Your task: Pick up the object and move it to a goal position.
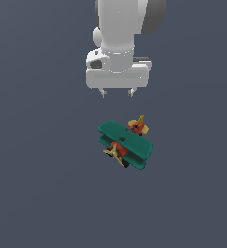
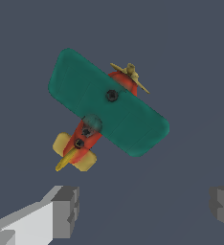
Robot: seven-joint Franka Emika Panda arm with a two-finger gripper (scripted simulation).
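Biplane (image 1: 125,145) on the plain dark table (image 1: 38,193), sitting apart from the hand (image 1: 117,92) that hangs spread open and empty above it in the exterior view. You can see there the white arm (image 1: 120,29) coming down from the frame's upper edge, two short fingertips (image 1: 104,92) poking from the wrist block, and the toy lower in the frame — teal-green wings stacked, yellow propeller (image 1: 116,153) toward the bottom edge, yellow tail (image 1: 137,123) toward the hand. What that view hides, the wrist view gives you: the broad top wing (image 2: 109,103) seen face-on with a small black knob at its middle, the red-orange body (image 2: 83,139) running under it, and both grey finger pads (image 2: 66,210) wide apart at the frame's edge — nothing between them. The wrist view cannot show you how high the hand sits; the exterior view shows clear space between fingertips and wings.
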